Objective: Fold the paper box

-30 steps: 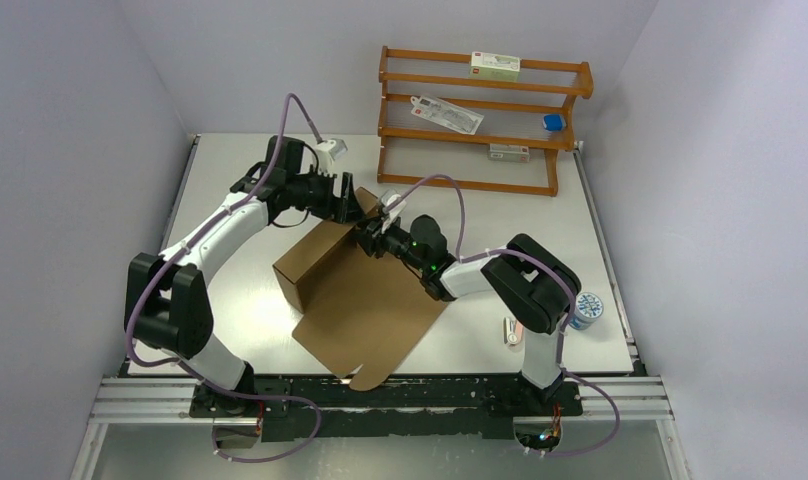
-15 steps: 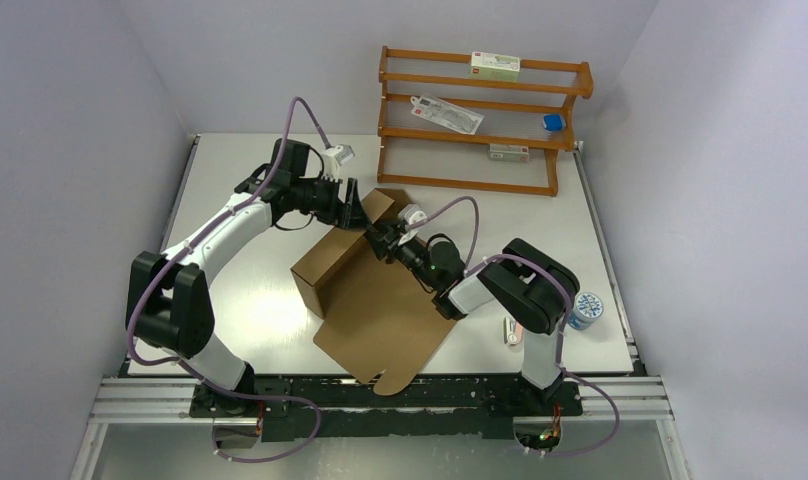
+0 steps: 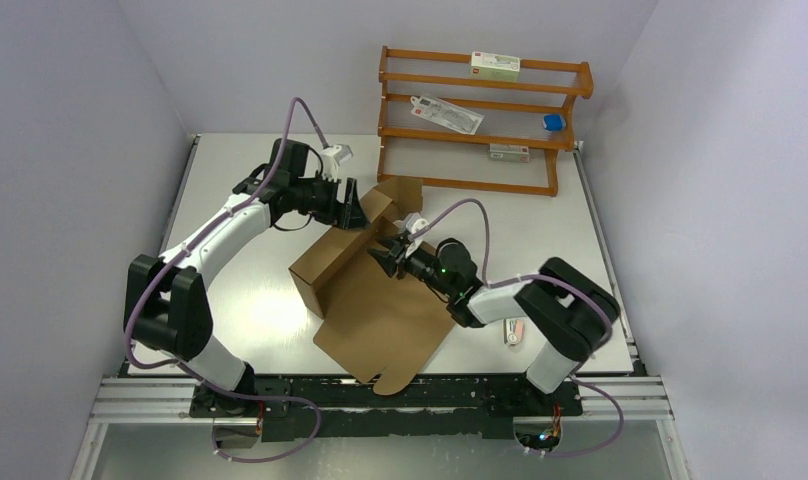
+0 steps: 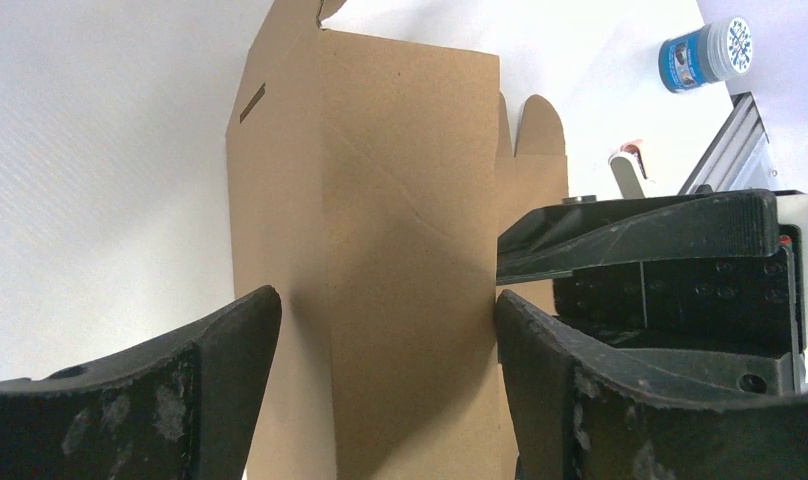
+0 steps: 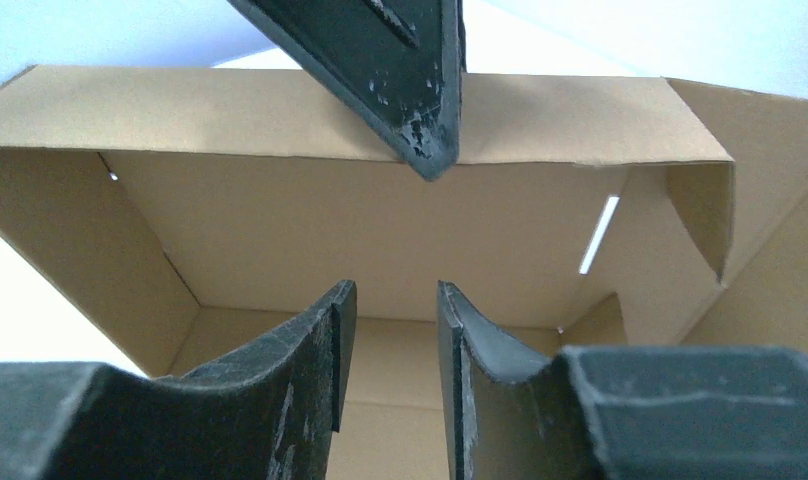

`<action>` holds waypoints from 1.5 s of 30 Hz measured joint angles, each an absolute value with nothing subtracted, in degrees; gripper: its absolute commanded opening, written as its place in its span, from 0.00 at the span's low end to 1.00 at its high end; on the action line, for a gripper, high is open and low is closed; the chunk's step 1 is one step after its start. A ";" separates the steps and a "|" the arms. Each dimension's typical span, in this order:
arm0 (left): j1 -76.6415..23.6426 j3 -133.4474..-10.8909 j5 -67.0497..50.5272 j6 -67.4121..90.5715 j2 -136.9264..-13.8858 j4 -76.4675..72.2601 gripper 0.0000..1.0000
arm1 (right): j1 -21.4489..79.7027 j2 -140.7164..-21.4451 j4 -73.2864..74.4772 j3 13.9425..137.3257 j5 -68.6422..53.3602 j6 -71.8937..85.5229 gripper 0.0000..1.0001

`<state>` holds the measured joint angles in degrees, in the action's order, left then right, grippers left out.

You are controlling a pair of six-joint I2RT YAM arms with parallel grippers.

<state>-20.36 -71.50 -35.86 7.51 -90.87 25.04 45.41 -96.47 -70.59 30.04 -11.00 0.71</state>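
Your right claw (image 3: 384, 260), parted and empty, has backed toward 5 o'clock inside the paper box (image 3: 380, 320); left claw (image 3: 355, 212) stays released.

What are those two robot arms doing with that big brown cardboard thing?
They are folding a brown paper box on the white table. It is only half made: some walls stand up, and one big flat flap lies toward the arms. The left arm's fingers are spread wide at the far wall. The right arm's fingers are a little apart, poking inside the box with nothing between them.
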 measured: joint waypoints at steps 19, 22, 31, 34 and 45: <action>-20.34 -74.32 -30.11 8.69 -87.22 26.11 0.91 | 22.94 -79.61 -38.52 35.05 -24.27 -5.43 0.55; -20.34 -76.01 -29.67 9.19 -87.24 26.17 0.92 | 20.45 -85.84 -40.25 38.76 -28.05 -4.93 0.56; -20.36 -77.23 -29.78 9.63 -90.04 26.13 0.91 | 17.06 -99.24 -45.63 46.57 -35.44 -4.38 0.55; -20.36 -77.21 -29.78 9.61 -91.26 26.24 0.89 | 16.43 -102.19 -47.31 49.52 -37.91 -4.29 0.52; -20.36 -77.06 -30.94 9.63 -94.24 25.91 0.81 | 16.08 -106.54 -52.23 50.28 -43.09 -1.32 0.14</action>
